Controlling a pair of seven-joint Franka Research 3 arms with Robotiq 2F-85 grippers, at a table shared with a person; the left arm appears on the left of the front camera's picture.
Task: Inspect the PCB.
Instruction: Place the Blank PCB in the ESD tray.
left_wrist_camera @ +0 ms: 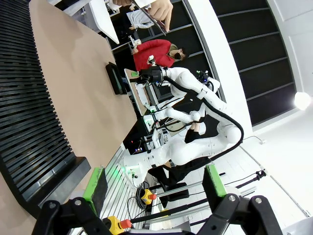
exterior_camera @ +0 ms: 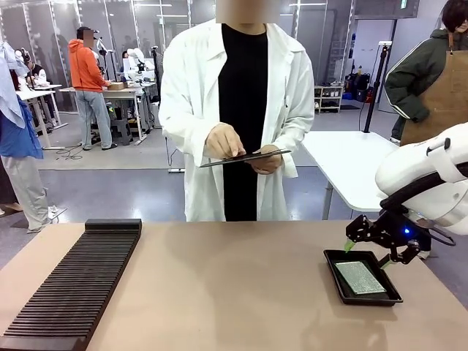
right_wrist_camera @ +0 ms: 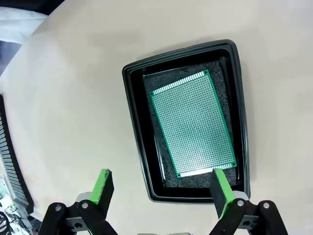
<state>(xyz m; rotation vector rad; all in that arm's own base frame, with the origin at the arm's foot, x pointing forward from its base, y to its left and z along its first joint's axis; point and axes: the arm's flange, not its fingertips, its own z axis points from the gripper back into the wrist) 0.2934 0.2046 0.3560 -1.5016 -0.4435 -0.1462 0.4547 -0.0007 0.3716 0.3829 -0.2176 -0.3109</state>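
The PCB [right_wrist_camera: 192, 125] lies flat in the black tray [right_wrist_camera: 134, 127], looking thin, light and stiff. The right end effector [right_wrist_camera: 164, 188] hangs just above the tray, fingers apart and empty; pinching the board's long edges looks best.

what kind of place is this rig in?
Looks like a robotics lab or test floor: a person in a white lab coat across the table, a PCB in a black tray, other workbenches behind.
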